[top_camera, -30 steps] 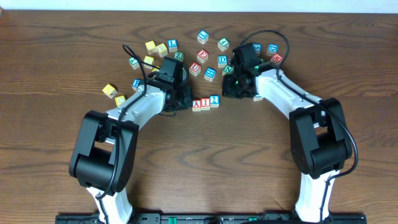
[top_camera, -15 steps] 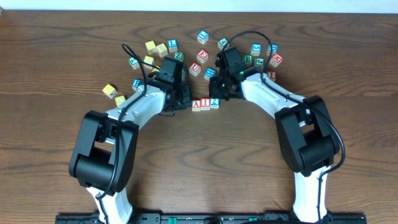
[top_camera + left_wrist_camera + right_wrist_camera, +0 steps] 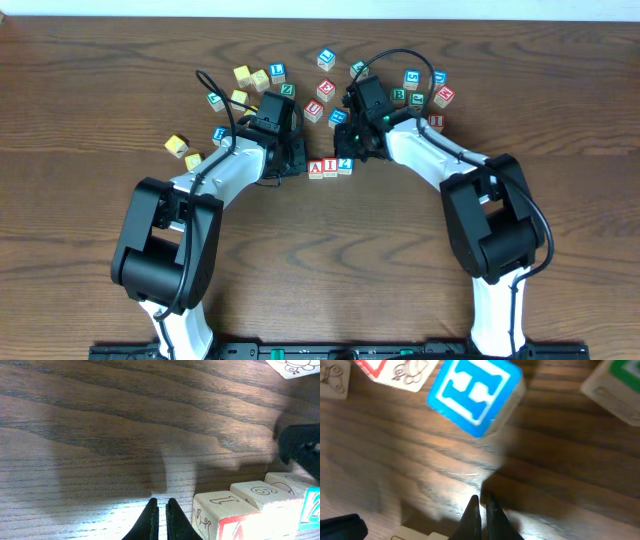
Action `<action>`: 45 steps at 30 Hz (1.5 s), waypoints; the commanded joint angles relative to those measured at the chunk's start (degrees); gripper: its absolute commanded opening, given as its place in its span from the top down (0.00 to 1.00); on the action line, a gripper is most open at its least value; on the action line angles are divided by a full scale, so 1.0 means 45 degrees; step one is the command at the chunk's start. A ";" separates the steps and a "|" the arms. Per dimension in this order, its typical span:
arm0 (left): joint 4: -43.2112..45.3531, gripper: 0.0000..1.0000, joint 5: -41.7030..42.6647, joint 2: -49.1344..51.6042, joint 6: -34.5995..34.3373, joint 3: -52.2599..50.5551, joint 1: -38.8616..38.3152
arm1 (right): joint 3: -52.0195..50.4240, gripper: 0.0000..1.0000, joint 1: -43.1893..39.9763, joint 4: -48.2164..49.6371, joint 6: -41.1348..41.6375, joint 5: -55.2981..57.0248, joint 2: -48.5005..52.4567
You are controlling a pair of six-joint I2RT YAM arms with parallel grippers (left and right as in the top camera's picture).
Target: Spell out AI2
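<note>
Now, AI2 place: mid-worktop, between the two claws, on the near side of the scattered cubes.
Row axis: side to side, with the A cube, I cube and 2 cube touching in line; the 2 end sits slightly farther back.
Facing: characters face up, reading upright from the robot's side.
Left arm: reaches forward and inward, low over the wood; left claw is just left of the A cube.
Left claw state: fingers pressed together, holding nothing.
Right arm: bent inward, wrist by the far side of the 2 cube; contact cannot be told.
Right claw state: closed tight and empty, with a blue H cube beyond its tips.
</note>
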 commanded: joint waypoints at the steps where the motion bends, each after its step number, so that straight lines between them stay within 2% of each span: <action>1: -0.0049 0.93 -0.0131 0.0175 -0.0112 -0.0102 0.0039 | 0.0165 0.99 0.0345 0.0073 -0.0646 0.0010 0.0092; 20: -0.0049 0.92 -0.0131 0.0175 -0.0112 -0.0102 0.0039 | 0.0165 0.99 0.0369 0.0000 -0.0651 -0.0083 0.0092; 28: -0.0107 0.92 -0.0136 0.0175 -0.0112 -0.0102 0.0039 | 0.0165 0.99 0.0398 0.0918 -0.0733 -0.0083 0.0092; 45: -0.0131 0.92 -0.0228 0.0175 -0.0112 -0.0102 0.0039 | 0.0160 0.97 0.0772 0.0418 -0.0631 -0.0272 0.0092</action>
